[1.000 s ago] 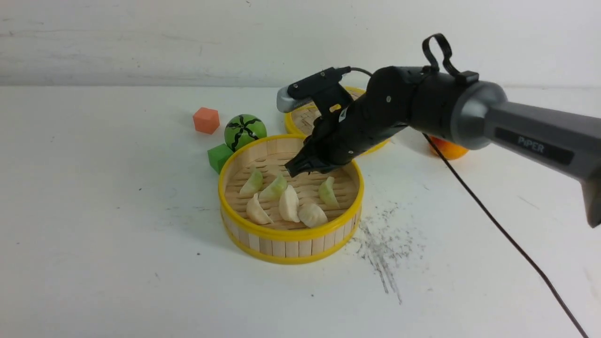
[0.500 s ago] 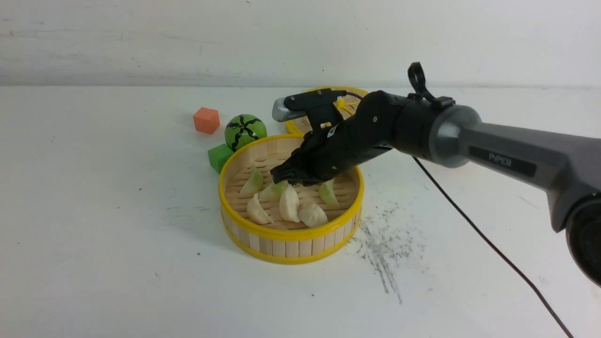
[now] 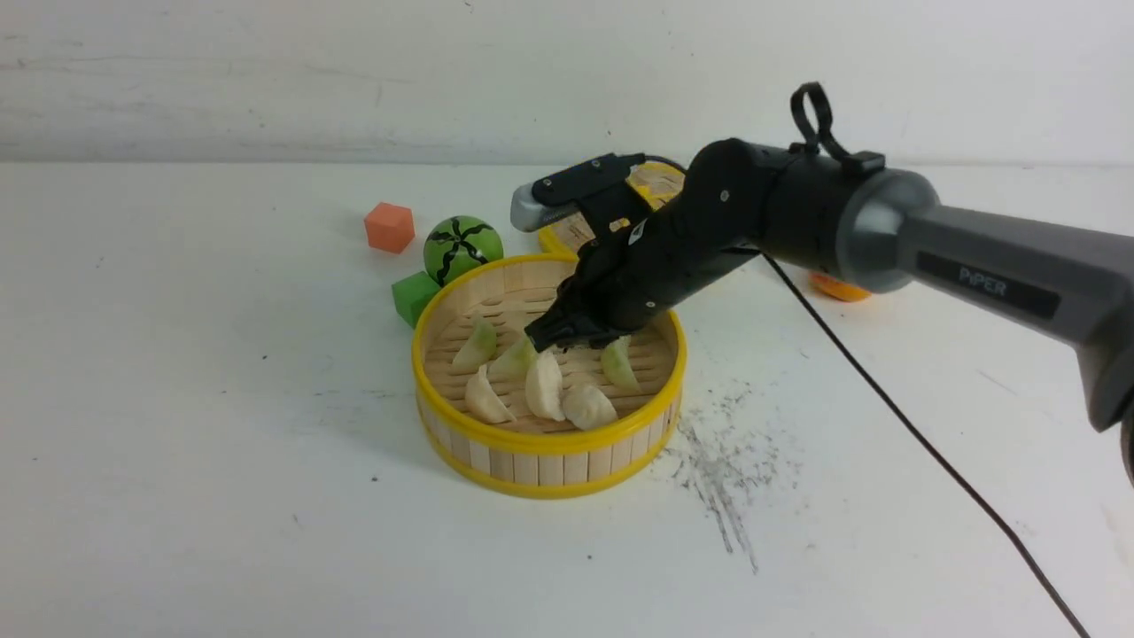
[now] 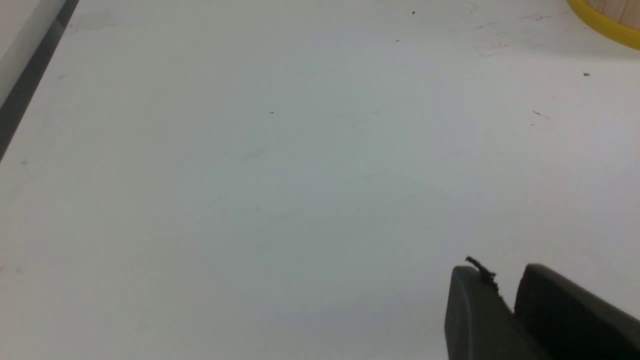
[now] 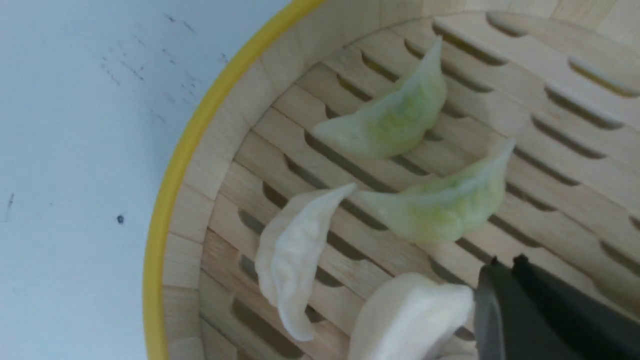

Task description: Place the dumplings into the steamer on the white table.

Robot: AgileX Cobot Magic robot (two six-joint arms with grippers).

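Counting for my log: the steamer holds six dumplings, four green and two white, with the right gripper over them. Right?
No: three are green and three white, as the front view shows. The steamer does hold six dumplings, with the right gripper over them.

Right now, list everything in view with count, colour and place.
white table: one, white, grey scuffs, under everything.
steamer: one, bamboo with yellow rims, table centre.
green dumplings: three, pale green, inside steamer.
cream dumplings: three, cream-white, inside steamer.
lid: one, woven with yellow rim, behind steamer, partly hidden.
watermelon ball: one, green with black stripes, behind steamer's left side.
green cube: one, green, beside steamer's left rear.
orange cube: one, orange, left of the ball.
orange round thing: one, orange, far right, mostly hidden.
cable: one, black, across table's right side.
right tool: one, black, fingers together, low over the dumplings.
left tool: one, black, empty, over the table.
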